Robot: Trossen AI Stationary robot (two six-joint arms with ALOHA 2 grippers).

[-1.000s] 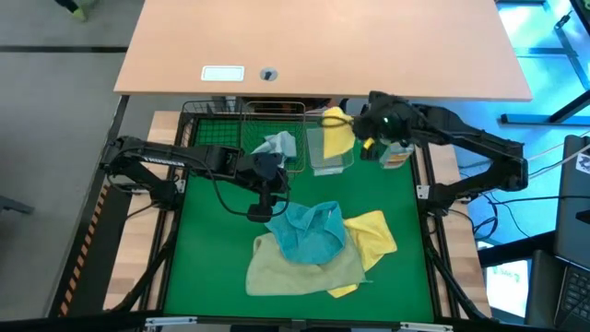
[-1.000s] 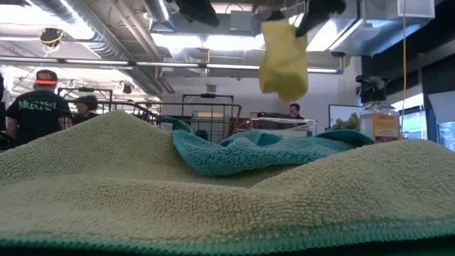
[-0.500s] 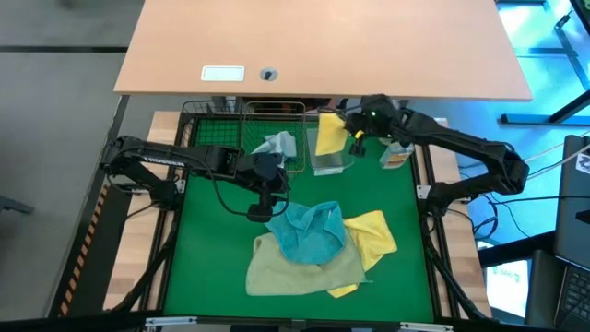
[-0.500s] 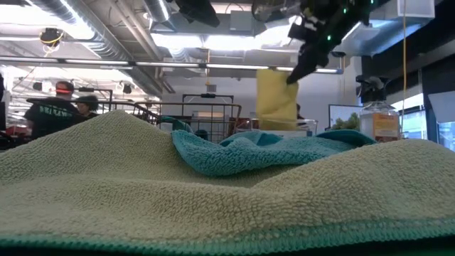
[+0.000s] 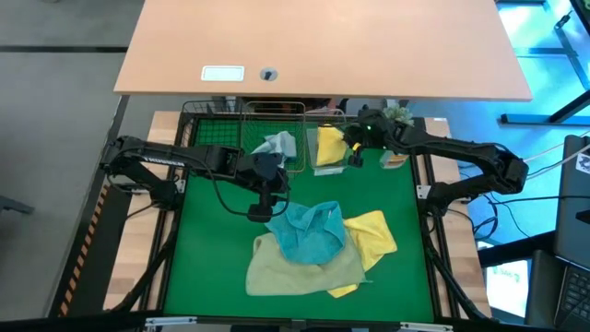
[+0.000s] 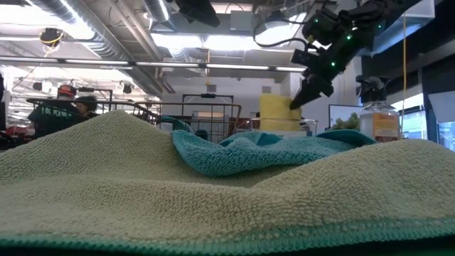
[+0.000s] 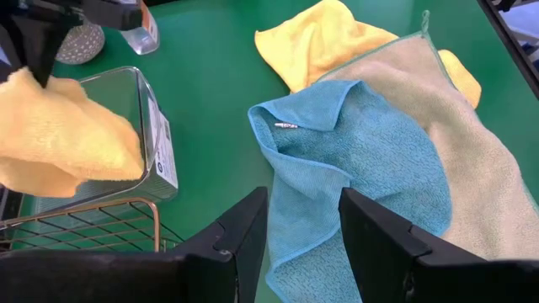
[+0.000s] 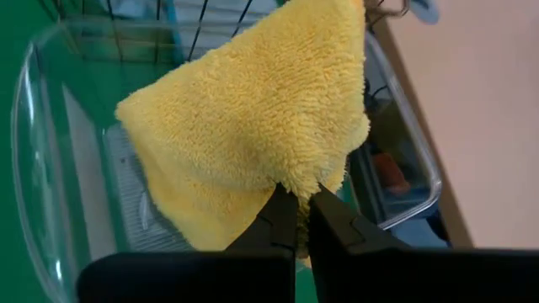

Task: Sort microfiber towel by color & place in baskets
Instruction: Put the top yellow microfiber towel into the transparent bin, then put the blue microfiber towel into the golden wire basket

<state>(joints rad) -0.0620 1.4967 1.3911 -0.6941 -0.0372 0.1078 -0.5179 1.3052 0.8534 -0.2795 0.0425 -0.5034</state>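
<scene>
On the green-covered counter point(image 5: 207, 249) the sorting looks partly done. At the far left the black wire-mesh basket point(image 5: 210, 127) appears empty; beside it the copper-coloured wire basket point(image 5: 278, 124) holds one pale grey-blue microfiber towel point(image 5: 276, 145). The left gripper point(image 5: 261, 210) hovers over the pile, its fingers apart and empty. Three towels lie unsorted: one teal-blue point(image 5: 307, 231), one beige-green point(image 5: 304, 266), and one yellow point(image 5: 371, 232) point(image 5: 342, 290). Rightward, the right gripper point(image 5: 353, 146) has its fingers clamped on a fourth, fluffy yellow microfiber towel point(image 5: 328, 145), lowering it into the silvery basket point(image 5: 330, 167). So: three baskets, five towels visible.
</scene>
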